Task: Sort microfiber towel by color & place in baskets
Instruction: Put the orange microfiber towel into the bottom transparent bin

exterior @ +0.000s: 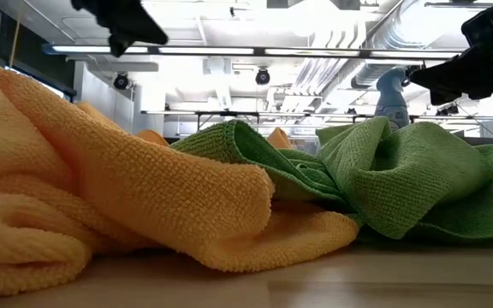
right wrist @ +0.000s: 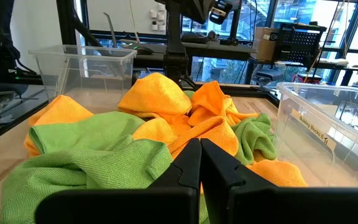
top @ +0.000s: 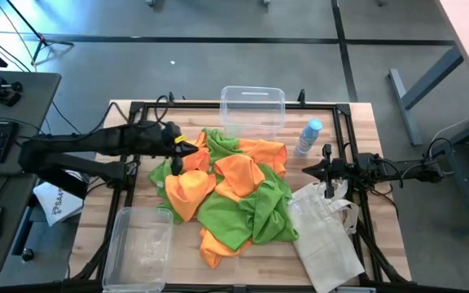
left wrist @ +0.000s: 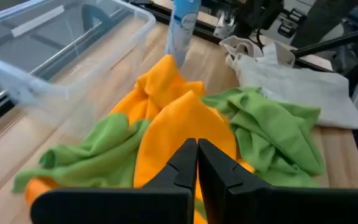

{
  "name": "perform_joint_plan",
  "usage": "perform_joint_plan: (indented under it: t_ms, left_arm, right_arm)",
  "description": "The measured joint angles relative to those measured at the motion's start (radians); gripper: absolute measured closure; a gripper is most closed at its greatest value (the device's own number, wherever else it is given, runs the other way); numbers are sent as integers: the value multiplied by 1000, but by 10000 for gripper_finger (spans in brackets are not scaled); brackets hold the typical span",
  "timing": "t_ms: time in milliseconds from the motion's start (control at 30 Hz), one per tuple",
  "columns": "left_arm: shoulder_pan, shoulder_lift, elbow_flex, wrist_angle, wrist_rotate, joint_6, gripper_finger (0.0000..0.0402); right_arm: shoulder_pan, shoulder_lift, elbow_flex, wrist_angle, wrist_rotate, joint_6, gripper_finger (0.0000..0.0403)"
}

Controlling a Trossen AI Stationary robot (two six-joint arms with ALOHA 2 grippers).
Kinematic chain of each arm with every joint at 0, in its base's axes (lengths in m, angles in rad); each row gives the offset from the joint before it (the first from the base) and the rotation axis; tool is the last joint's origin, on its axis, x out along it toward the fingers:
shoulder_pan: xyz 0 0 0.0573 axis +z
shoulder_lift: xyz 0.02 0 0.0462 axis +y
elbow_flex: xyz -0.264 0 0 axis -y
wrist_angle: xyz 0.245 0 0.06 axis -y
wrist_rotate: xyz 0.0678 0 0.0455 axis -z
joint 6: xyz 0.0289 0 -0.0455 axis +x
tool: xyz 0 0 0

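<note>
Several orange and green microfiber towels (top: 234, 191) lie in one crumpled, overlapping heap on the middle of the table. My left gripper (top: 192, 150) hovers shut above the heap's left far part; its wrist view looks down on an orange towel (left wrist: 185, 118) past the shut fingers (left wrist: 197, 152). My right gripper (top: 306, 169) is shut and hovers just right of the heap, well above the table, pointing at a green towel (right wrist: 98, 168). One clear basket (top: 252, 110) stands at the far edge, the other (top: 141, 240) at the near left corner. Both baskets hold nothing.
An off-white tote bag (top: 328, 236) lies flat at the near right, beside the heap. A clear bottle with a blue cap (top: 308, 137) stands upright between the far basket and my right gripper. A dark frame rail (top: 129, 155) borders the table.
</note>
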Motion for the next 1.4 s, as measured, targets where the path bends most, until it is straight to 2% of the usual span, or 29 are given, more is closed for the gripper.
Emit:
perform_joint_plan:
  t_ms: [133,233,333,433,567,800,1400]
  left_arm:
    - [8,67,36,-37,-3,-2,371]
    - [16,109,49,-66,6,-63,335]
    - [34,129,53,-92,22,-101,300]
    - [53,143,53,-154,46,-106,280]
    - [77,180,61,-285,33,-131,278]
    - [113,305,174,-504,-2,-97,279]
    - [128,568,191,-529,-55,-6,280]
  right_arm:
    - [0,0,0,0,0,0,402]
    - [0,0,0,0,0,0,402]
    - [0,0,0,0,0,0,402]
    - [0,0,0,0,0,0,402]
    - [0,0,0,0,0,0,402]
    - [0,0,0,0,0,0,402]
    - [0,0,0,0,0,0,402]
